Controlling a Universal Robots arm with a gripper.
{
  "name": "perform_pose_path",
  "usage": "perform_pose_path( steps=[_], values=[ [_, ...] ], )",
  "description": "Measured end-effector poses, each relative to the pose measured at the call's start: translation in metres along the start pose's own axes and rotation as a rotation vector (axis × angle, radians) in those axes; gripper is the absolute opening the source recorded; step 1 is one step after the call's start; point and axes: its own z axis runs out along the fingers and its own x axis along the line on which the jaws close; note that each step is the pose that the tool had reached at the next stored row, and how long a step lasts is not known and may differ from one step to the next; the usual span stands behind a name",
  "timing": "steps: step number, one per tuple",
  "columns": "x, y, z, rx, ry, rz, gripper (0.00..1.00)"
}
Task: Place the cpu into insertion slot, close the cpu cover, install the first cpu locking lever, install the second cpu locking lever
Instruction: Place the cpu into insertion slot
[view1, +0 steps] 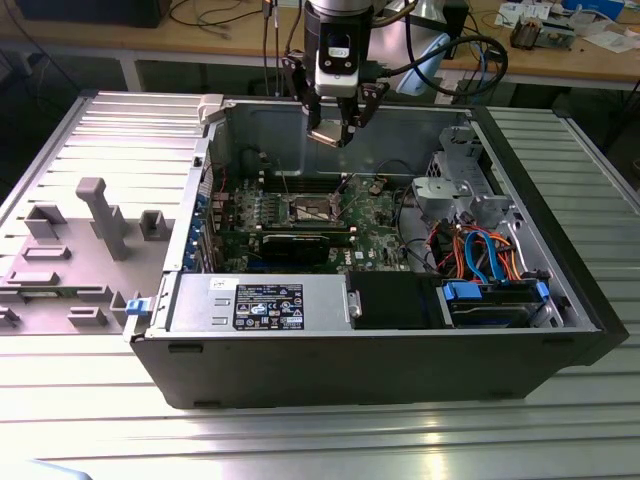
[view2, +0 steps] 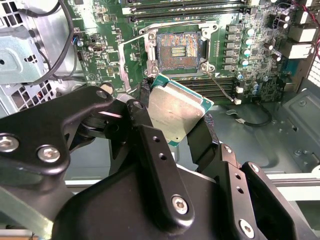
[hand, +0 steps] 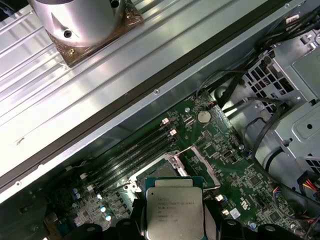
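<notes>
Ribbed grey metal table (view1: 100, 430) underneath, streaked with pale glare (view1: 440, 445) toward the near edge; grey moulded rack (view1: 70, 250) lying on it at the exterior view's left; along the back, a long wooden workbench (view1: 230, 38) strewn with cables (view1: 205, 15) and papers (view1: 608, 40); shadow beneath the bench.

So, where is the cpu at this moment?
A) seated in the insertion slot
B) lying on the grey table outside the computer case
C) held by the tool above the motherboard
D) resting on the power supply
C: in the second wrist view the cpu is clamped in the tool, while the insertion slot beyond it lies bare with its contact field showing.
</notes>
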Motion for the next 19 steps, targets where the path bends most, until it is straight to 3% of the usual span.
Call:
perform_pose_path(
  steps=[19],
  values=[
    [0.0,0.0,0.0002,0.0008,-0.0031,0.025,0.55]
  ],
)
